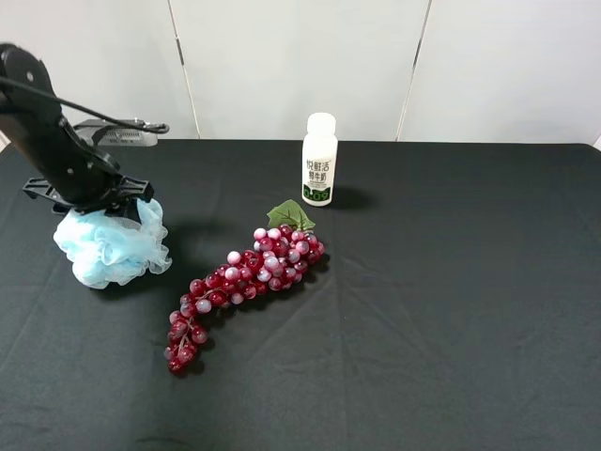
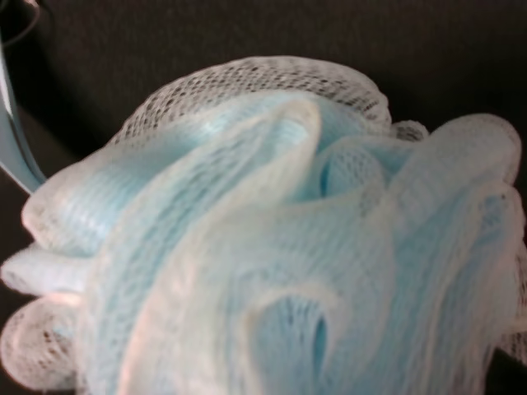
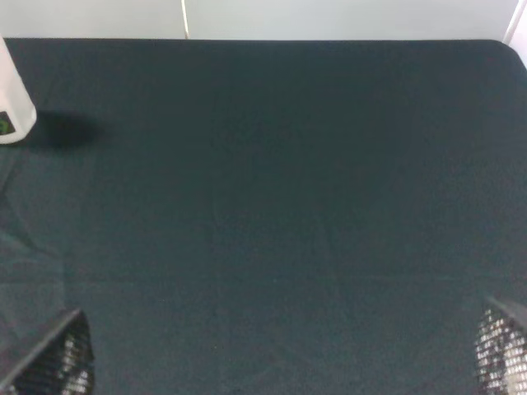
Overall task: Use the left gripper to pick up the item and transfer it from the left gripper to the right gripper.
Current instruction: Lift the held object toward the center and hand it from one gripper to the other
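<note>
A black-clothed table seen from above. At its left side sits a fluffy pale blue-and-white mesh bath puff, resting on the cloth. The left gripper presses down into the top of the puff. Its jaws are sunk in the ruffles, so it is unclear whether they have hold of it. Its wrist camera sees mostly mesh folds.

Just right of the puff, a dark red grape bunch with a green leaf lies diagonally towards the middle of the table. Behind the grapes stands an upright white bottle with a green label.

The right gripper appears only in its own wrist view. Its fingertips are spread wide over bare cloth, holding nothing, and the bottle is at the edge of that view.
</note>
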{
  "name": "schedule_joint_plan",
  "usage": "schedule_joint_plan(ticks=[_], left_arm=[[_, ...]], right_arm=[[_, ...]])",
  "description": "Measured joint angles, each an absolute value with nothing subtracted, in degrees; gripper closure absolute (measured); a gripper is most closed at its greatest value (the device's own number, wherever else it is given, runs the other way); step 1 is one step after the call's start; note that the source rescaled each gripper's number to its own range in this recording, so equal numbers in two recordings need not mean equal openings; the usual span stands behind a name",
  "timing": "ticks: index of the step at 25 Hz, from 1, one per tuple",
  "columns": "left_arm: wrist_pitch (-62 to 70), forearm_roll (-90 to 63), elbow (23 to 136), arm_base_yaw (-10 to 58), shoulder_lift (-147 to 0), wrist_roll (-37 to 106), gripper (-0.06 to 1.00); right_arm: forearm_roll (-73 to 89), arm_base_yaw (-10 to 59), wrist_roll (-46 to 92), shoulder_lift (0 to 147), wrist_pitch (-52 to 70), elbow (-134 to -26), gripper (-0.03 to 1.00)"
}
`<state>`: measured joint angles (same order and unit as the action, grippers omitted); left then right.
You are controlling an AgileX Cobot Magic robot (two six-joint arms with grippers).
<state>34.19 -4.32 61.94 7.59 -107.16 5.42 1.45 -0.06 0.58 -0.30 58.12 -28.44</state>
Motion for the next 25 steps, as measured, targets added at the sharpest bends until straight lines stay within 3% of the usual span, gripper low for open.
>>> schedule_joint_plan(ticks=[11, 25], left_arm=[[52.94, -4.03, 74.30, 7.59, -107.16, 5.42, 0.55], [54.60, -14.13, 76.19, 7.59, -99.99, 8.79, 0.64]], right_arm=[[1.45, -0.06, 0.58, -0.30, 58.12, -28.44, -0.03], [1.45, -0.06, 0.58, -0.30, 58.12, -28.44, -0.03]])
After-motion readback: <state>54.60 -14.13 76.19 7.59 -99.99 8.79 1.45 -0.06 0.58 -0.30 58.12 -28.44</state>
